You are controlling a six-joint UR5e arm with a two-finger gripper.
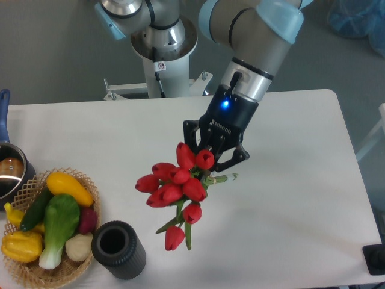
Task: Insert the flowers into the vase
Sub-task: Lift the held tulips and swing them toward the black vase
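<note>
Over the middle of the white table [301, 180] the black two-finger gripper [212, 162] has its fingers clamped on the bunch of red tulips with green stems [174, 189] — gripped up near the tied end, as far as I can tell. Flowers are up in the air, heads fanning down and to the near left. The small dark ribbed cylinder vase [118, 249] sits at the near-left, just beside the wicker basket of vegetables [48, 226], mouth up. So the target lies near-left of the fingers, well apart — and I'd guess the stem ends need turning downward first.
</note>
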